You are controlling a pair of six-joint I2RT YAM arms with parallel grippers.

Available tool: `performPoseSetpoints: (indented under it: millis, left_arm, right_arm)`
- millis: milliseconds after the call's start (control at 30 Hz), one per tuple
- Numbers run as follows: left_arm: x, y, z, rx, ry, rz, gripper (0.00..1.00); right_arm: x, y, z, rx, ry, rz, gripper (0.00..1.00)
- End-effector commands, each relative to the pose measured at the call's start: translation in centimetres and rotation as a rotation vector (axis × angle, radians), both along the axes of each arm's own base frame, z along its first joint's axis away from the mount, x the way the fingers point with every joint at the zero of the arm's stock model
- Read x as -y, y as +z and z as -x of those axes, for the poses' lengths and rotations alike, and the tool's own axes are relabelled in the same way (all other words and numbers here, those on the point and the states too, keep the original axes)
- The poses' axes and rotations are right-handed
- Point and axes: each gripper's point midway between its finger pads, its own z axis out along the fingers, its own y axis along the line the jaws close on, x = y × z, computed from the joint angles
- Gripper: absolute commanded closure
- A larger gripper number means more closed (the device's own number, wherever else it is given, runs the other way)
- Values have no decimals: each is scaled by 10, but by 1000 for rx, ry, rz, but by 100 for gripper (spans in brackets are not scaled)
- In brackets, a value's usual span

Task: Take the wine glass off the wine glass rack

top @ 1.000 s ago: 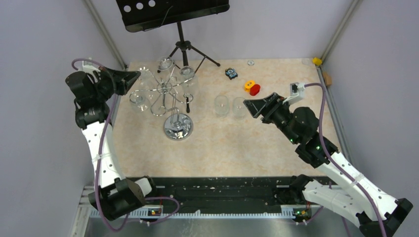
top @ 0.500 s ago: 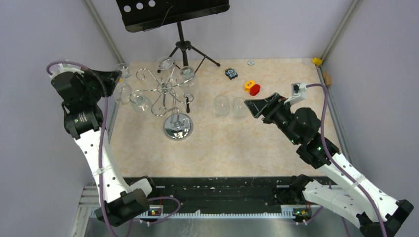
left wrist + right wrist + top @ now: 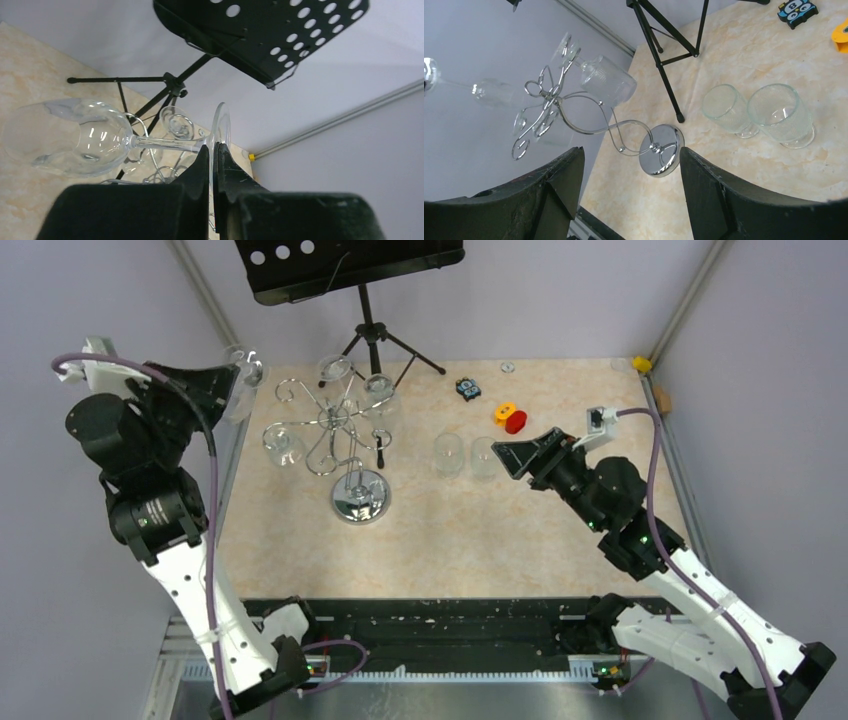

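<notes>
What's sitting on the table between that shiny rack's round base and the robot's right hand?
Two clear glasses stand upright side by side there, plain in the top view.

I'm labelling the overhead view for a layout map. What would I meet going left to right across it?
Left gripper holding a wine glass → wine glass rack → two standing glasses → yellow piece at the far right corner.

Far left crowded, near side open

The wine glass rack (image 3: 359,497), its hanging glasses (image 3: 283,445) and the music stand (image 3: 345,265) legs close behind fill the desk's (image 3: 480,550) far left; two standing glasses (image 3: 449,453) sit just before the right tool (image 3: 507,462). The left tool (image 3: 230,378) holds a wine glass (image 3: 90,137) outside the left edge, apart from the rack arms.
</notes>
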Motion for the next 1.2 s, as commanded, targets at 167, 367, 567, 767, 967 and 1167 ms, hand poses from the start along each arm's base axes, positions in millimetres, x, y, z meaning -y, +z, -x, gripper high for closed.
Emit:
performPoseSetpoints:
  millis: [167, 367, 567, 767, 967, 1167]
  left_arm:
    - [78, 82, 70, 281, -314, -51, 100]
    - [101, 94, 82, 337, -506, 26, 100]
    - [111, 99, 89, 394, -648, 109, 100]
    - [142, 90, 88, 378, -801, 193, 100]
    - [179, 71, 72, 299, -926, 282, 100]
    - [219, 56, 68, 220, -1076, 315, 100]
  right_arm:
    - [-15, 25, 2, 112, 79, -45, 26]
    - [-19, 45, 8, 247, 119, -69, 22]
    - [-25, 54, 16, 310, 171, -81, 20]
    - [-33, 71, 25, 449, 234, -77, 19]
    - [-34, 93, 36, 605, 266, -38, 20]
    - [-40, 122, 64, 830, 373, 109, 45]
